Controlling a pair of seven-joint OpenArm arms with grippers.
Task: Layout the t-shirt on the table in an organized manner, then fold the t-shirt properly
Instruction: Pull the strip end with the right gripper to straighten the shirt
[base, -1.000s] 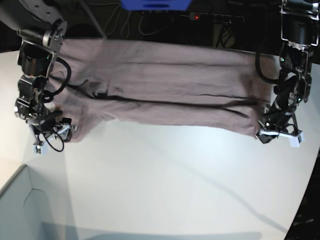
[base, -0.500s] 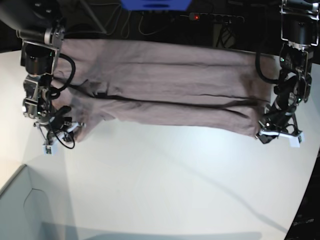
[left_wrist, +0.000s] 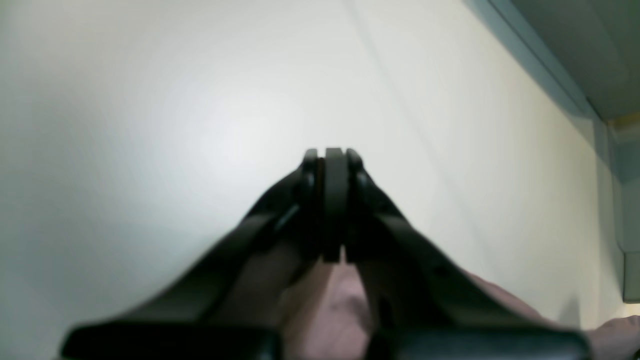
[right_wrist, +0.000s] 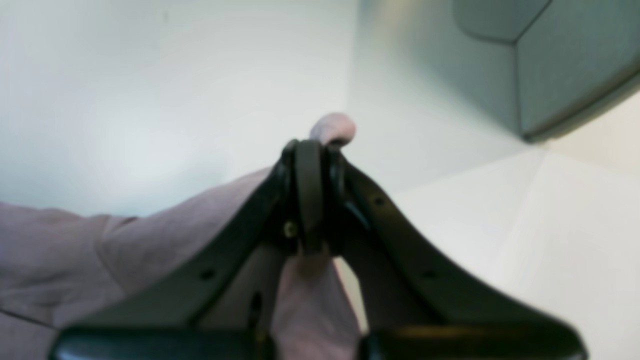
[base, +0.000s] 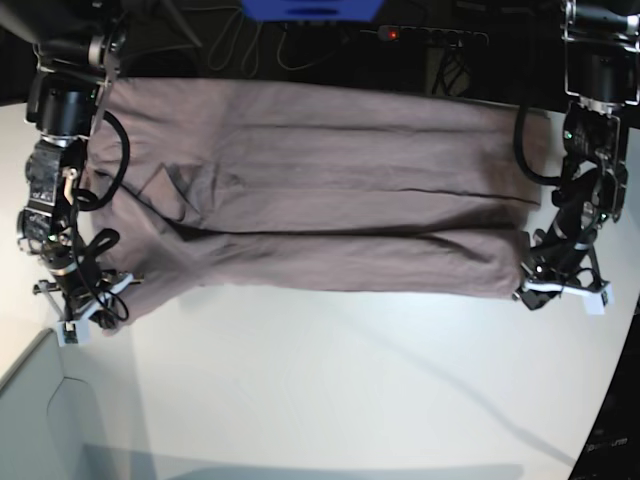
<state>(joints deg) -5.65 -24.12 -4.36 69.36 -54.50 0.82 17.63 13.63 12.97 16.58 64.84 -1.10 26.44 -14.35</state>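
Observation:
The dusty mauve t-shirt (base: 320, 190) lies stretched sideways across the far half of the white table (base: 330, 380), with long creases running along it. My right gripper (base: 85, 310), at the base view's left, is shut on the shirt's near left corner. In the right wrist view a nub of the t-shirt (right_wrist: 332, 127) pokes out past the closed gripper (right_wrist: 310, 150). My left gripper (base: 560, 292), at the base view's right, is shut on the shirt's near right corner. In the left wrist view the t-shirt (left_wrist: 335, 310) bunches behind the closed gripper (left_wrist: 334, 160).
A pale grey-blue box (base: 40, 420) fills the near left corner, close to my right gripper, and also appears in the wrist views as the box (right_wrist: 550, 60) and the box (left_wrist: 620, 200). A blue object (base: 310, 8), a power strip (base: 430, 35) and cables lie beyond the table's far edge.
My right gripper has closed on the shirt's left corner. Both grippers have moved toward the table's near side, drawing the shirt's near edge with them and flattening the middle fold.

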